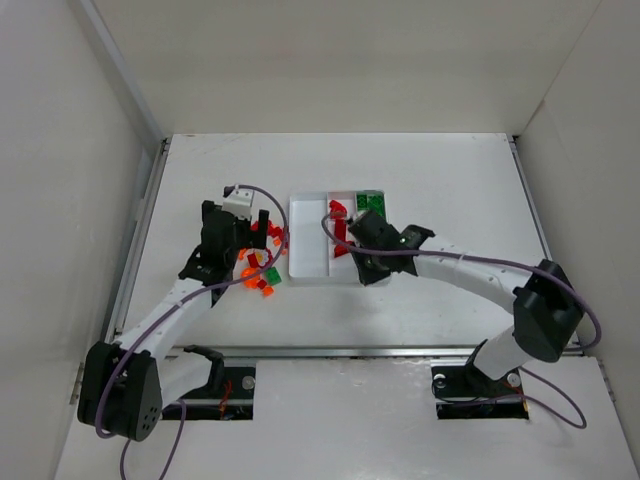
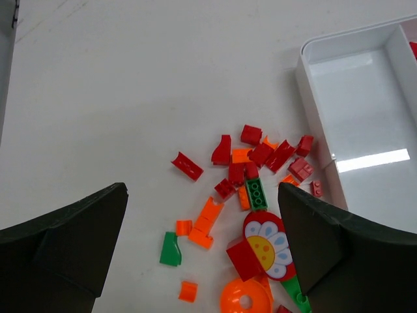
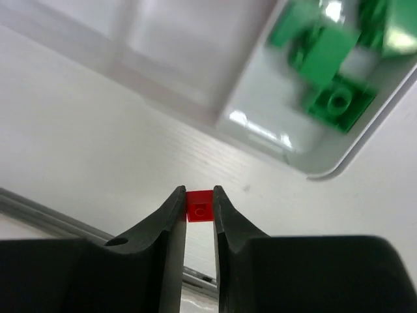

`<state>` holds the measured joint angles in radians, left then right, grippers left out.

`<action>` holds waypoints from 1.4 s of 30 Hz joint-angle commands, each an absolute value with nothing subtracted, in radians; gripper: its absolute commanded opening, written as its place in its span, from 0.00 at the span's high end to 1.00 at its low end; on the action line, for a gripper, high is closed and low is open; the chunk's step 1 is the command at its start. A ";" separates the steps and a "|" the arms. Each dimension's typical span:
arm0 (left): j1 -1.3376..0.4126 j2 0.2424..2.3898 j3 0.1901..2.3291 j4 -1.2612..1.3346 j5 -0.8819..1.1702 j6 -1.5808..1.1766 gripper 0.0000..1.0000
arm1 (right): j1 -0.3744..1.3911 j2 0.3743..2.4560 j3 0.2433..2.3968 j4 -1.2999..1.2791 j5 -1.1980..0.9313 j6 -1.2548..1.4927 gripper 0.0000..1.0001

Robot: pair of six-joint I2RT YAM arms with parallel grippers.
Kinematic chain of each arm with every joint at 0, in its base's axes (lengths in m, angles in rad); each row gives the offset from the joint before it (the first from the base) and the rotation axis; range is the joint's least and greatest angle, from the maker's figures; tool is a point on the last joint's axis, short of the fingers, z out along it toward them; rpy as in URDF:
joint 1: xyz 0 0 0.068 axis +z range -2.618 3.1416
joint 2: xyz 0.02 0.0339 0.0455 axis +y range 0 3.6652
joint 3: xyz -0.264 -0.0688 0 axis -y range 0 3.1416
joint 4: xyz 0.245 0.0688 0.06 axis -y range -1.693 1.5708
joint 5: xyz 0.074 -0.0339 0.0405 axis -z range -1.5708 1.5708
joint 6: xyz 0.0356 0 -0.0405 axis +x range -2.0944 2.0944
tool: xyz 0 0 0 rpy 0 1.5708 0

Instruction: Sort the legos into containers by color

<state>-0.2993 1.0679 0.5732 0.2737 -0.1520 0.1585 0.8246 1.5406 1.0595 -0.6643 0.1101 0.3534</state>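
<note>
– Between the right jaws sits one small red brick (image 3: 199, 212), pinched by its two flat sides, over the desk (image 3: 78, 150) just outside the tray (image 3: 215, 120). It is lifted, not resting on the desk.

– How will it handle?

– Judging by its looks, it is nearly weightless, hard, glossy plastic. It won't crush, but it is slick and tiny, so it may twist or pop out if the squeeze lands off-centre. Flat side against flat pad, with the face that bears the stud left free, seems the right hold, and that is how it sits.

– Where should it go?

– The nearest end compartment holds green pieces (image 3: 326, 72). The red pieces (image 1: 338, 222) lie in the middle one, so that's my guess.

– And the left arm?

– Its jaws are spread wide above the loose pile (image 2: 254, 189) on the desk, beside the tray's bare compartment (image 2: 355, 111). Reds, oranges and greens lie touching each other there. A lone piece on the fringe, like the curved red one (image 2: 187, 165), looks easiest to take by its sides.
</note>
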 commanded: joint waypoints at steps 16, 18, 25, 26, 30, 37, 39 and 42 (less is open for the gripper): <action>-0.261 0.979 0.476 0.311 -0.229 -0.032 0.01 | 0.551 2.166 1.988 -0.637 0.134 0.270 0.94; -0.250 0.979 0.463 0.302 -0.175 -0.011 0.03 | 0.551 2.192 2.014 -0.661 0.111 0.256 0.81; -0.227 1.002 0.442 0.276 0.168 0.322 0.18 | 0.551 2.201 1.982 -0.612 0.037 0.227 0.69; -0.216 1.011 0.442 0.250 0.192 0.375 0.18 | 0.551 2.201 1.982 -0.612 0.037 0.218 0.60; -0.204 1.089 0.521 0.125 0.245 0.564 0.23 | 0.551 2.188 1.991 -0.624 -0.017 0.193 0.26; -0.181 1.206 0.666 -0.170 0.330 0.952 0.24 | 0.551 2.102 1.956 -0.597 -0.083 0.152 0.15; -0.181 1.247 0.686 -0.207 0.330 1.024 0.23 | 0.551 2.085 1.933 -0.585 -0.083 0.152 0.15; -0.181 1.310 0.734 -0.228 0.319 1.035 0.27 | 0.551 2.062 1.901 -0.574 -0.083 0.141 0.15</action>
